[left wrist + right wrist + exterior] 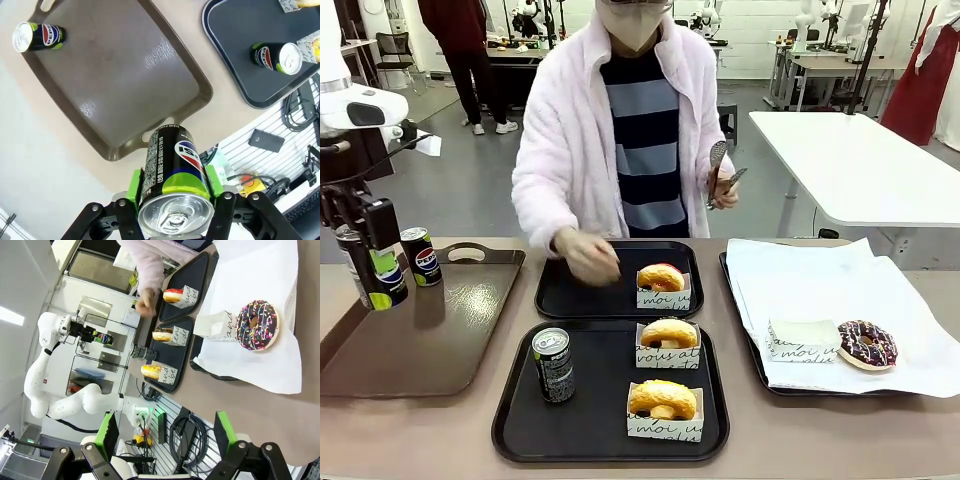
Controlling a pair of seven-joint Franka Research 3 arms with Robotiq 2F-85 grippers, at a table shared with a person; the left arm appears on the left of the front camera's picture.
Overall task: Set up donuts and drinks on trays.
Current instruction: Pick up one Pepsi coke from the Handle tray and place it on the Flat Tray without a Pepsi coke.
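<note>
Left claw (pixel 173 184): grasping can (pixel 170 160) above brown tray (pixel 115 75) edge.
Right claw (pixel 167 432): released, empty.
Near tray (pixel 600 405): second can (pixel 553 365), two donuts (pixel 663 398).

Three cans (pixel 382 278) (pixel 420 256) (pixel 553 365), four donuts (pixel 661 275) (pixel 669 332) (pixel 663 398) (pixel 867 343), four boxes (pixel 663 297) (pixel 669 357) (pixel 663 429) (pixel 798 340), two black trays (pixel 578 297) (pixel 600 405), two other trays (pixel 430 340) (pixel 744 318).

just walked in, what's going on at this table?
The left tool holds a Pepsi can lifted near the brown tray, where a second can stands. The near black tray has a third can and two boxed donuts; the far black tray has one donut, the person's hand beside it. The right tool is open and empty.
</note>
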